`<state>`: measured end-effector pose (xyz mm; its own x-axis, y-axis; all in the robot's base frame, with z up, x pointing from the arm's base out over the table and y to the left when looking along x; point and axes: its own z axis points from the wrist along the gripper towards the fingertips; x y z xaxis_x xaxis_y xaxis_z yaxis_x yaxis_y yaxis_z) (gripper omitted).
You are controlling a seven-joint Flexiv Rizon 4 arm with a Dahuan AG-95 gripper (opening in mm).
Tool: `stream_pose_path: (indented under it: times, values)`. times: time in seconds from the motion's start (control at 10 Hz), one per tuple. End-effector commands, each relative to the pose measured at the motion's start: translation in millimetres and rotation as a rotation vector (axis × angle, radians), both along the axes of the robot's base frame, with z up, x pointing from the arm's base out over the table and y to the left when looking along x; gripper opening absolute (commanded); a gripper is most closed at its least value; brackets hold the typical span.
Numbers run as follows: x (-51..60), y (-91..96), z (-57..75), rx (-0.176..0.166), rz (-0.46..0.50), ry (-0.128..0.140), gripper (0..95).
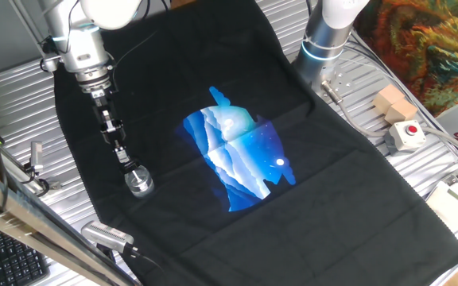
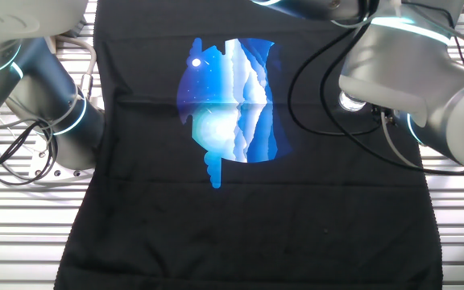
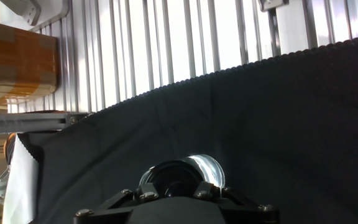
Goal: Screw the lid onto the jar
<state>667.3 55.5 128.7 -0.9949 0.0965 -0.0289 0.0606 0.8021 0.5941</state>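
Reaching down at the left edge of the black cloth [image 1: 324, 183], the gripper [image 1: 126, 159] sits right on top of the jar [image 1: 140, 183] — there it is, clear and see-through, standing upright near the cloth's left border! In the hand view the lid [image 3: 176, 177] shows dark inside the jar's bright rim [image 3: 207, 165], tucked under the fingers. Whether they're clamped or apart, I cannot tell. Farther right, the blue mountain print [image 1: 237, 159], then the red-buttoned box [image 1: 406, 133] off the cloth.

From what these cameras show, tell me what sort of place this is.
Probably a robotics lab bench: a ribbed metal table draped with a black cloth, a box with a red button beside it, and loose cables.
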Motion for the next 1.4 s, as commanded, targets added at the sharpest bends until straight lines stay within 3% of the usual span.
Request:
stream_pose_path:
  times: [0.1,0.2,0.3,0.7,0.8,1.4]
  values:
    - [0.2,-0.1,-0.3,-0.003,-0.003,0.002,38.0]
    - [0.2,-0.1,-0.3,-0.006,-0.004,0.003,38.0]
    - [0.2,0.0,-0.3,-0.006,-0.004,0.003,19.0]
    - [0.2,0.1,-0.3,-0.003,-0.008,0.004,19.0]
    - [0.2,0.1,-0.3,-0.004,-0.008,0.005,0.0]
    - [0.8,0.5,0.4,-0.008,-0.017,0.010,0.0]
